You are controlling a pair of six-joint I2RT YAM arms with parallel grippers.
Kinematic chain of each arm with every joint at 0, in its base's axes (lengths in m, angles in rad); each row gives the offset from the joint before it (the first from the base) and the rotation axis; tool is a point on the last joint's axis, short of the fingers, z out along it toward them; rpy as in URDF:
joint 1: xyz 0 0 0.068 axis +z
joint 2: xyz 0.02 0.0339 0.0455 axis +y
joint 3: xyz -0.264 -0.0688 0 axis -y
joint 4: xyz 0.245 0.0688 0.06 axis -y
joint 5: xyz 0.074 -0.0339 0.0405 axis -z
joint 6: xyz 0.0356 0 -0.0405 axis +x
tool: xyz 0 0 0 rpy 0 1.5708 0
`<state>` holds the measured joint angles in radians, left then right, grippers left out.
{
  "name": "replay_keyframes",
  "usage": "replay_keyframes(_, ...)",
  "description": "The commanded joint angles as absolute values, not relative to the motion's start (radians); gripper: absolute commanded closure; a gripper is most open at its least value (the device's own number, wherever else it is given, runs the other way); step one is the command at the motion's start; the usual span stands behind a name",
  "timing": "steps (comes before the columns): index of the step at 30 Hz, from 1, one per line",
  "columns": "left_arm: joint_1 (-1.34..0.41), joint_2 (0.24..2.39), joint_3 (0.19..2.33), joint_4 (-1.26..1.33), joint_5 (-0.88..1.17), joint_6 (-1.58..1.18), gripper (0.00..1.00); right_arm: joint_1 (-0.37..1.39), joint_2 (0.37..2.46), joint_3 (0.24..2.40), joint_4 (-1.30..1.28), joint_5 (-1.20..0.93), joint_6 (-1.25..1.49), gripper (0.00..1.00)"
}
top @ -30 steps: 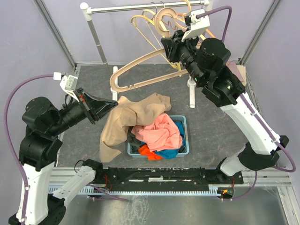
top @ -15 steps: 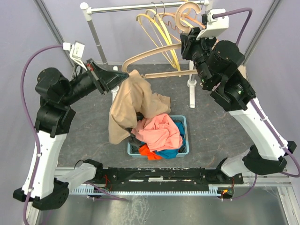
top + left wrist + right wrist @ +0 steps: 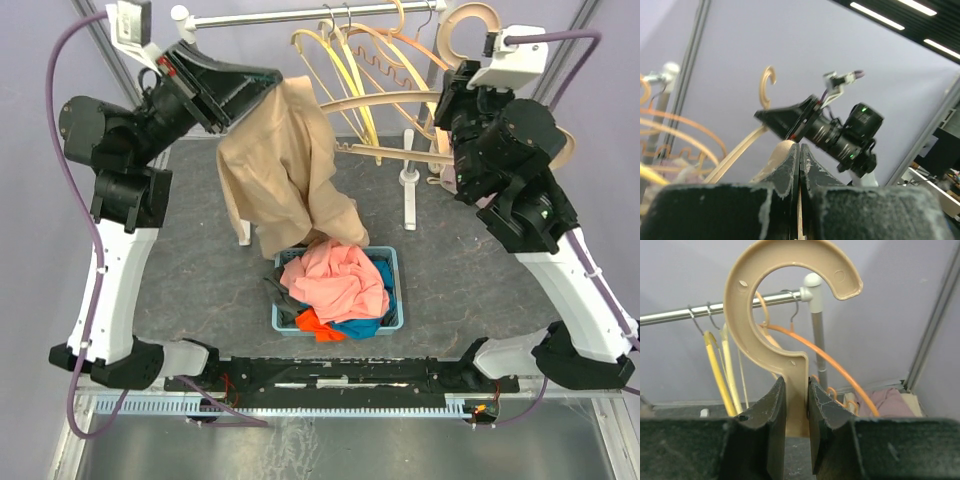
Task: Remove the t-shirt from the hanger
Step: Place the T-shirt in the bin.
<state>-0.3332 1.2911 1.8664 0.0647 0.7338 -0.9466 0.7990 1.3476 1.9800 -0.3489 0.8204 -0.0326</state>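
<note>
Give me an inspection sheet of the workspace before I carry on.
Surface: dark mat.
Job's things: tan t-shirt hangs from the left end effector, hem reaching the basket; beige hanger gripped at its hook neck.
Clutter: basket of mixed garments; spare hangers on the rail.
End effectors: left end effector shut on the t-shirt; right end effector shut on the hanger.
Cables: purple cable at each wrist, not snagged.
Surroundings: lavender walls; ceiling lights and dark equipment seen beyond.

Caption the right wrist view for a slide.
Right claw shut on the neck of the tan hanger, its hook upright in front of the clothes rail and spare hangers.
</note>
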Motion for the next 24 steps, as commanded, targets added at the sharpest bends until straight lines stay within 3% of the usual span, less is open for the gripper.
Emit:
replay_keyframes(1,-0.333,1.339,2.023,0.341,0.757,-1.147,0.97,0.775,1.298,1.957,-0.281,0.905,-0.077,0.96)
replay_keyframes(13,-0.344,1.429,2.166,0.477,0.687,-1.306,0.97,0.736,1.262,1.926,-0.288,0.904,-0.061,0.96)
replay_keyframes(18,-0.366,1.323,1.960,0.423,0.705,-1.230,0.97,0.732,1.254,1.925,-0.293,0.904,-0.062,0.96)
replay_keyframes(24,-0.402,1.144,1.692,0.101,0.687,-0.964,0.97,0.729,1.258,1.952,-0.303,0.896,-0.078,0.96)
